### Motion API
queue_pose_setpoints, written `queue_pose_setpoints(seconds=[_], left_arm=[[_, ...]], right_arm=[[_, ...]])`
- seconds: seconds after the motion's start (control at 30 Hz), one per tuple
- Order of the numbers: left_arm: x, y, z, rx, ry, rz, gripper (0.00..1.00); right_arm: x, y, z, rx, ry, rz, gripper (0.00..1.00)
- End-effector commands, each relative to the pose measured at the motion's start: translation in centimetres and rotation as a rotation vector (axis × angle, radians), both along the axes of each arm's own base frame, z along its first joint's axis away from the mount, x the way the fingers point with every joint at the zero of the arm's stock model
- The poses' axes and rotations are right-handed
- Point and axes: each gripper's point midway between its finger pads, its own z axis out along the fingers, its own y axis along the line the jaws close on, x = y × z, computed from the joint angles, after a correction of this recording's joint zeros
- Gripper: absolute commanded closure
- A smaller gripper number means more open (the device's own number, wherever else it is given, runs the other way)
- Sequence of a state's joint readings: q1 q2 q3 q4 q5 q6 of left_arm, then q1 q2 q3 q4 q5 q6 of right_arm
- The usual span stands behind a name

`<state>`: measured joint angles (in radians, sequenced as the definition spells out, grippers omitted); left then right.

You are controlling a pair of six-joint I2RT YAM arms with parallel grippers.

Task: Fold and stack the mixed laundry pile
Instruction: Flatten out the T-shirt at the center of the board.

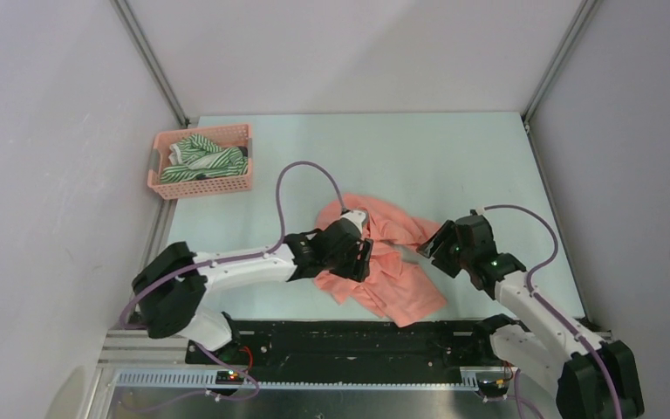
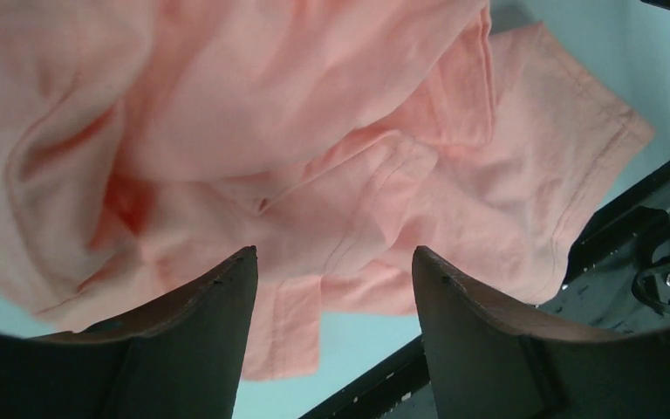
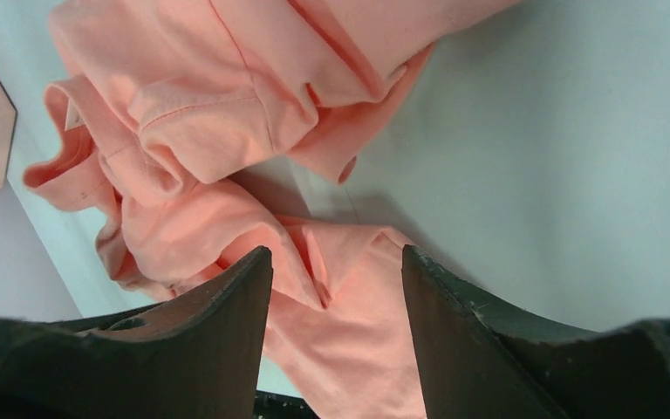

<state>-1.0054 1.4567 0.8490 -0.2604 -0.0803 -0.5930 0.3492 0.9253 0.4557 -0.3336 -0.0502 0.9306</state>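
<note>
Over the salmon-pink shirt [image 1: 393, 281], left gripper [image 2: 333, 255] gapes wide; right gripper [image 3: 336, 251] likewise.

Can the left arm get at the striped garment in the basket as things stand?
Probably yes: the basket stands open-topped on that arm's side, the striped garment lies on top, nothing stands between, and the left gripper is open.

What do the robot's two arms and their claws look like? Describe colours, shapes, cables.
The left arm and right arm have white links and black joints. A purple cable loops along each. The left claw and right claw each have two dark, tapering fingers.
</note>
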Motion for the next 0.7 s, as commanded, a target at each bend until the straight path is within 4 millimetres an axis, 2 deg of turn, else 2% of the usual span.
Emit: queue_pose_setpoints(seconds=[0.0,0.1,0.17,0.2,0.23,0.27,0.3,0.33,0.37,0.4,0.43,0.47,0.53,0.6,0.67], left_arm=[[1.7,-2.4,0.3,0.038,-0.101,0.001,0.32],[2.5,-3.1,-0.6,0.079,-0.112,-0.005,0.38],[2.8,-2.8,-1.3,0.115,-0.122,0.002,0.45],[3.0,-2.7,-1.1,0.118,-0.131,0.002,0.62],[3.1,-2.3,-1.0,0.133,-0.142,0.013,0.71],[3.3,-2.1,-0.2,0.123,-0.158,0.023,0.86],[3.5,-1.6,0.4,0.132,-0.175,0.042,0.91],[3.6,-1.2,1.7,0.111,-0.198,0.055,0.98],[3.8,-0.5,2.3,0.122,-0.217,0.075,0.99],[3.9,-0.1,4.2,0.089,-0.249,0.089,1.0],[4.1,0.7,4.9,0.099,-0.27,0.11,1.0],[4.2,1.2,6.6,0.071,-0.298,0.123,1.0],[4.5,2.5,8.3,0.058,-0.326,0.155,1.0],[4.7,3.5,9.2,0.04,-0.328,0.18,1.0],[4.9,4.3,9.3,0.029,-0.318,0.205,1.0]], right_arm=[[-1.6,-1.2,0.0,-0.034,0.014,-0.021,0.4],[-3.0,-1.4,-0.4,-0.029,0.059,-0.033,0.43],[-4.2,-1.3,-0.9,-0.019,0.117,-0.037,0.44],[-4.7,-1.3,-1.1,-0.016,0.139,-0.037,0.44],[-5.5,-1.3,-1.4,-0.014,0.18,-0.039,0.45],[-5.9,-1.2,-1.6,-0.014,0.194,-0.034,0.45],[-6.4,-1.3,-1.8,-0.019,0.217,-0.044,0.45],[-6.9,-0.9,-1.9,-0.023,0.224,-0.027,0.45],[-7.3,-1.0,-2.1,-0.03,0.24,-0.042,0.46],[-7.8,-0.6,-2.2,-0.036,0.247,-0.022,0.47],[-8.4,-0.4,-2.4,-0.04,0.271,-0.025,0.49],[-8.8,-0.4,-2.6,-0.044,0.293,-0.029,0.49],[-9.6,-0.5,-3.0,-0.063,0.338,-0.05,0.52],[-10.1,-1.0,-3.7,-0.101,0.366,-0.079,0.53],[-10.5,-1.5,-4.2,-0.134,0.391,-0.098,0.53]])
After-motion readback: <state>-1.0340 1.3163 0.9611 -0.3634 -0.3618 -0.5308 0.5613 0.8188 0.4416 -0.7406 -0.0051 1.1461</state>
